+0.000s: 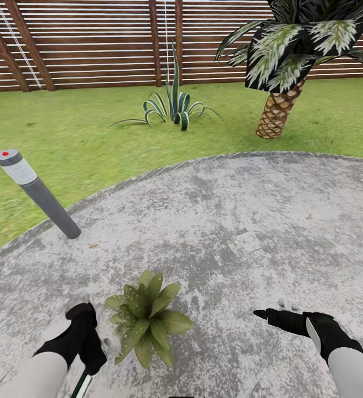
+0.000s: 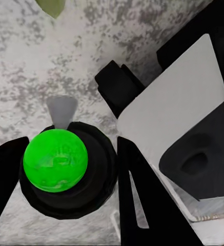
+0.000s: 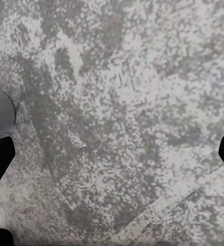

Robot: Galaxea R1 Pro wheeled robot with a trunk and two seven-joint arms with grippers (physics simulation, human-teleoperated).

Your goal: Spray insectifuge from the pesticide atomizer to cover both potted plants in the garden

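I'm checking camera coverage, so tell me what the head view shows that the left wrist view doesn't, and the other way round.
Head view alone: the wooden fence, lawn, palm, spiky plant, bollard lamp, the right gripper and the whole potted plant. Left wrist view alone: the pesticide atomizer's bright green top and grey nozzle, seen between the jaws. Both: the grey patio and the left gripper.

Left gripper (image 1: pixel 101 338) w/ pesticide atomizer (image 1: pixel 82 382) beside potted plant (image 1: pixel 145 318) on patio (image 1: pixel 231 221).
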